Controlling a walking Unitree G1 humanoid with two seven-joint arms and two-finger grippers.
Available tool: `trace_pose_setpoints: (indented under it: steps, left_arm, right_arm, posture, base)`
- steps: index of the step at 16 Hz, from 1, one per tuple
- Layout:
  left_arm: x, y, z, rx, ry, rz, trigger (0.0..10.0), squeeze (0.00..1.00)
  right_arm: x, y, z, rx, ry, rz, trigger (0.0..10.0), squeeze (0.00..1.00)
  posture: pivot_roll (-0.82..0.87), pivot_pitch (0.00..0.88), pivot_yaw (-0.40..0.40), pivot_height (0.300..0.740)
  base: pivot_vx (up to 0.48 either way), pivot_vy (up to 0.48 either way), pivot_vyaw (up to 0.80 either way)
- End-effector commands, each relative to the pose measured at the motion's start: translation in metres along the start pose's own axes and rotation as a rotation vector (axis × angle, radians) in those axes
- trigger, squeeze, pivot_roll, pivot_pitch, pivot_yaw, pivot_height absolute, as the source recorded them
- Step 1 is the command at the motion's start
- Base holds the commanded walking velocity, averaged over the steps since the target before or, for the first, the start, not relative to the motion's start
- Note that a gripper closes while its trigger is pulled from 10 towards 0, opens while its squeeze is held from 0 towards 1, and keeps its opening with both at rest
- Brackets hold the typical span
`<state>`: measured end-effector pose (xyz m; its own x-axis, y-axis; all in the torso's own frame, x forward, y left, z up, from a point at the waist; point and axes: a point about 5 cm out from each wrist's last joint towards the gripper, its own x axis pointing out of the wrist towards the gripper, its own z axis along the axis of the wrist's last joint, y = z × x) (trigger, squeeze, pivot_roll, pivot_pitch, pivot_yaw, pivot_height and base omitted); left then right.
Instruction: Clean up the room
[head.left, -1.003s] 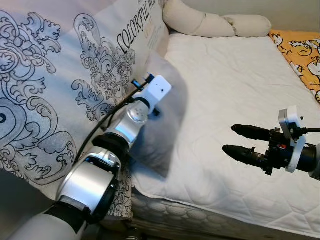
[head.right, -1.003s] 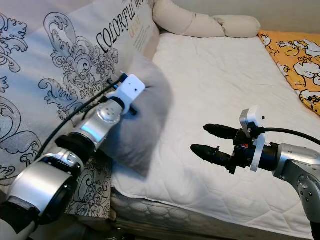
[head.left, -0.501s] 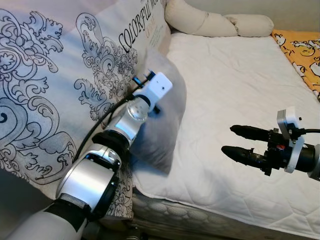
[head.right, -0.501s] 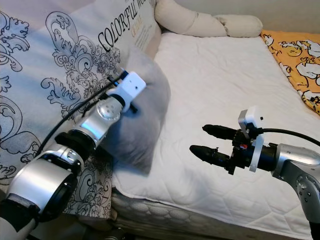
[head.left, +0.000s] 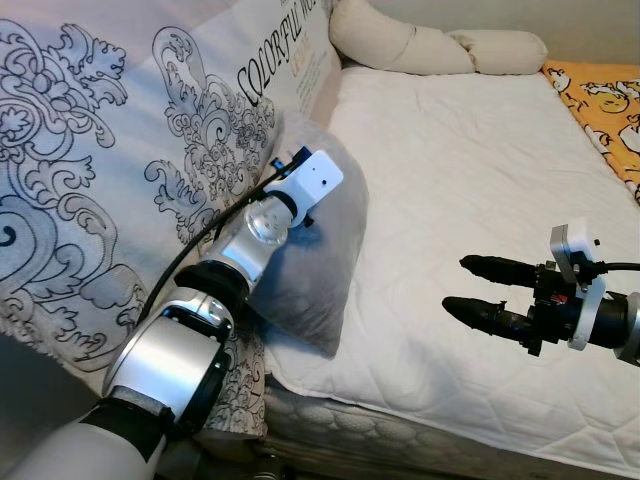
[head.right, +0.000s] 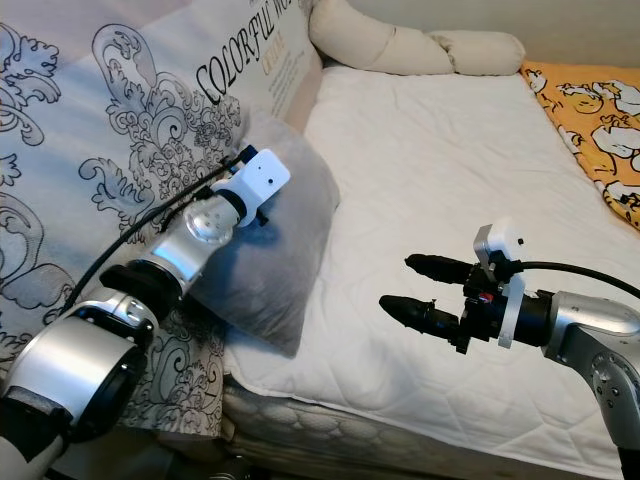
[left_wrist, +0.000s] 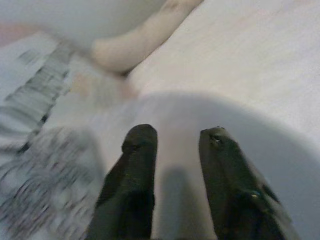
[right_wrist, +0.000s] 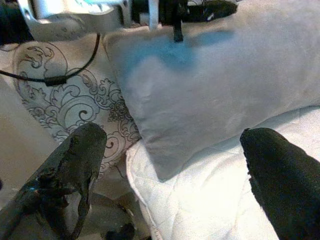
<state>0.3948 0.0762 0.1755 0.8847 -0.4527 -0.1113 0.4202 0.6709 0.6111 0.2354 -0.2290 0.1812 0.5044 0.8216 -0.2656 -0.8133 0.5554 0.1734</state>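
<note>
"COLORFUL" in black capitals on patterned quilt (head.left: 120, 170), following letters cut off

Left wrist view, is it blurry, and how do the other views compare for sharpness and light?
Left wrist view: soft and smeared, the patterned blanket streaked, the left gripper against the grey pillow. Head views: sharp, evenly lit. Right wrist view: the white mattress cover glares bright, and the right gripper has dark, soft-edged fingers.

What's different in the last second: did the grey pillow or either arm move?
The soft grey pillow has sunk from a raised tilt down toward the white quilted mattress, its lower corner now nearer the bed edge, with the left gripper staying at about the same height against it. The right gripper still hovers open over the mattress, barely shifted. The patterned blanket stays draped.
</note>
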Motion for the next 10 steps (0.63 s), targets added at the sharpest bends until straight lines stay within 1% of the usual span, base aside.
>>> trace_pose_setpoints:
  steps: [1, 2, 3, 4, 5, 6, 7, 8, 9, 10]
  left_arm:
    - [0.0, 0.003, 0.011, -0.033, -0.063, -0.022, 10.0, 1.0]
    - [-0.006, 0.008, 0.022, -0.195, -0.144, -0.019, 10.0, 1.0]
    - [-0.011, 0.01, 0.026, -0.293, -0.179, -0.02, 10.0, 1.0]
    - [-0.021, 0.014, 0.03, -0.401, -0.219, -0.015, 10.0, 1.0]
    - [-0.032, 0.016, 0.033, -0.457, -0.253, -0.018, 10.0, 1.0]
    - [-0.05, 0.02, 0.035, -0.479, -0.309, -0.01, 10.0, 1.0]
    - [-0.067, 0.015, 0.032, -0.462, -0.309, -0.053, 10.0, 1.0]
    - [-0.077, 0.011, 0.027, -0.459, -0.285, -0.047, 10.0, 1.0]
    - [-0.088, 0.008, 0.019, -0.48, -0.258, -0.008, 10.0, 1.0]
    - [-0.099, 0.006, 0.009, -0.526, -0.219, 0.046, 10.0, 1.0]
  right_arm:
    - [0.0, -0.001, 0.0, -0.021, 0.016, -0.018, 10.0, 1.0]
    - [0.001, -0.005, 0.002, 0.012, -0.018, -0.041, 10.0, 1.0]
    - [0.002, -0.006, 0.004, 0.013, -0.042, -0.051, 10.0, 1.0]
    - [0.003, -0.007, 0.007, 0.006, -0.067, -0.068, 10.0, 1.0]
    - [0.004, -0.007, 0.008, 0.01, -0.095, -0.071, 10.0, 1.0]
    - [0.008, -0.005, 0.009, 0.017, -0.14, -0.08, 10.0, 1.0]
    - [0.013, -0.005, 0.01, 0.027, -0.192, -0.118, 10.0, 1.0]
    - [0.017, -0.004, 0.008, 0.044, -0.22, -0.136, 10.0, 1.0]
    - [0.025, -0.003, 0.004, 0.045, -0.217, -0.166, 10.0, 1.0]
    - [0.036, -0.005, -0.003, 0.049, -0.207, -0.237, 10.0, 1.0]
  posture:
    - [-0.09, 0.0, 0.055, 0.74]
    - [-0.1, 0.0, 0.055, 0.74]
    - [-0.09, 0.0, 0.052, 0.74]
    - [-0.09, 0.0, 0.051, 0.74]
    - [-0.08, 0.0, 0.044, 0.74]
    - [-0.07, 0.0, 0.036, 0.74]
    - [-0.07, 0.0, 0.031, 0.74]
    - [-0.06, 0.0, 0.026, 0.74]
    - [-0.06, 0.0, 0.021, 0.74]
    - [-0.06, 0.0, 0.018, 0.74]
  base:
    - [0.0, 0.0, 0.0]
    - [0.0, 0.0, 0.0]
    - [0.0, 0.0, 0.0]
    - [0.0, 0.0, 0.0]
    - [0.0, 0.0, 0.0]
    - [0.0, 0.0, 0.0]
    - [0.0, 0.0, 0.0]
    - [0.0, 0.0, 0.0]
    - [0.0, 0.0, 0.0]
    - [0.0, 0.0, 0.0]
